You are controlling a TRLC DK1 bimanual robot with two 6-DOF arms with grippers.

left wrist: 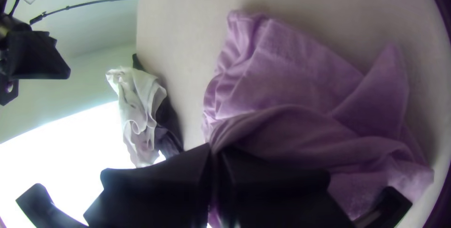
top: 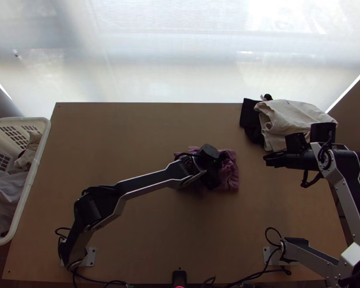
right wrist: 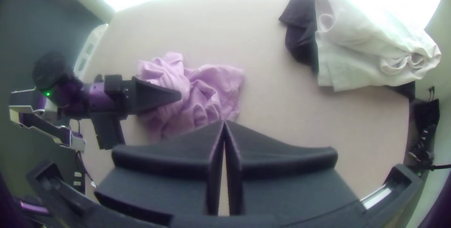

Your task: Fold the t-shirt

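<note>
Right gripper [top: 272, 160], fingers pressed together; left gripper [top: 216, 169], fingers pinching fold of rumpled purple t-shirt [top: 231, 178].

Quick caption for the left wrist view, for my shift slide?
Left pincer closed on a fold of the bunched purple t-shirt, with white cloth and dark cloth lying beyond.
</note>
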